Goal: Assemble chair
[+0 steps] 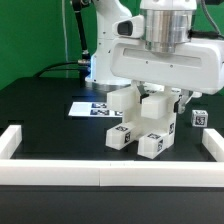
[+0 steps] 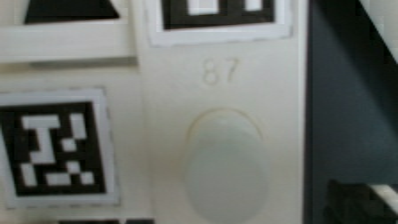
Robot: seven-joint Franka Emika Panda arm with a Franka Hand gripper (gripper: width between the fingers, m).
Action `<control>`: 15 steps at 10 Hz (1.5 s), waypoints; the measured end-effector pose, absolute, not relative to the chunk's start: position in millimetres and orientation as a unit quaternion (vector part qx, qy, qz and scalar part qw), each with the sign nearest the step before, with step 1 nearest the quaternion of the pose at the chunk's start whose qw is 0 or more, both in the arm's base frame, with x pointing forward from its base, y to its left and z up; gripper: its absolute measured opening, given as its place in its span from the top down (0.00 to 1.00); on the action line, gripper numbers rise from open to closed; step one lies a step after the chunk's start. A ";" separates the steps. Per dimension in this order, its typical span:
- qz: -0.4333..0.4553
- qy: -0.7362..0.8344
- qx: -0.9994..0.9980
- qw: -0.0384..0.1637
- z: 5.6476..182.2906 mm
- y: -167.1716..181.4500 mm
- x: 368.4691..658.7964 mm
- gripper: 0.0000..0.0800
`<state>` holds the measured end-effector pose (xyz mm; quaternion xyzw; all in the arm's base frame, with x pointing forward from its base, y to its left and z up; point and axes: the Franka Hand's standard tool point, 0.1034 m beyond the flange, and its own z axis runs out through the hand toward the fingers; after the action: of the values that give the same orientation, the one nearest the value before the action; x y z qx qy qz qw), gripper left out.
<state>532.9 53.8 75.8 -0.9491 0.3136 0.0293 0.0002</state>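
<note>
The chair parts (image 1: 148, 118) stand joined as a white blocky cluster with black-and-white tags in the middle of the black table. My gripper (image 1: 160, 95) hangs straight down over the cluster, its fingers reaching beside the upright parts. The wrist view is filled by one white part's face (image 2: 196, 120), very close, with tags, the number 87 and an oval recess. One dark fingertip (image 2: 366, 200) shows just past that part's edge with a thin dark gap between them. The other finger is hidden behind the part. The jaws stand wide and nothing is lifted.
The marker board (image 1: 88, 108) lies flat behind the cluster on the exterior view's left. A small tagged white cube (image 1: 199, 118) sits on the exterior view's right. A low white border rail (image 1: 110, 175) runs along the front and both sides.
</note>
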 end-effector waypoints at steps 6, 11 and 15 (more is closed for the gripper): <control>0.029 0.313 -0.949 0.000 75.7 53.9 532.9 0.19; 0.017 0.302 -0.953 0.013 100.0 54.5 541.5 0.19; 0.011 0.304 -0.952 0.028 129.2 65.5 538.5 0.19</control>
<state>538.5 65.5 129.2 -0.9521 0.3041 0.0114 0.0284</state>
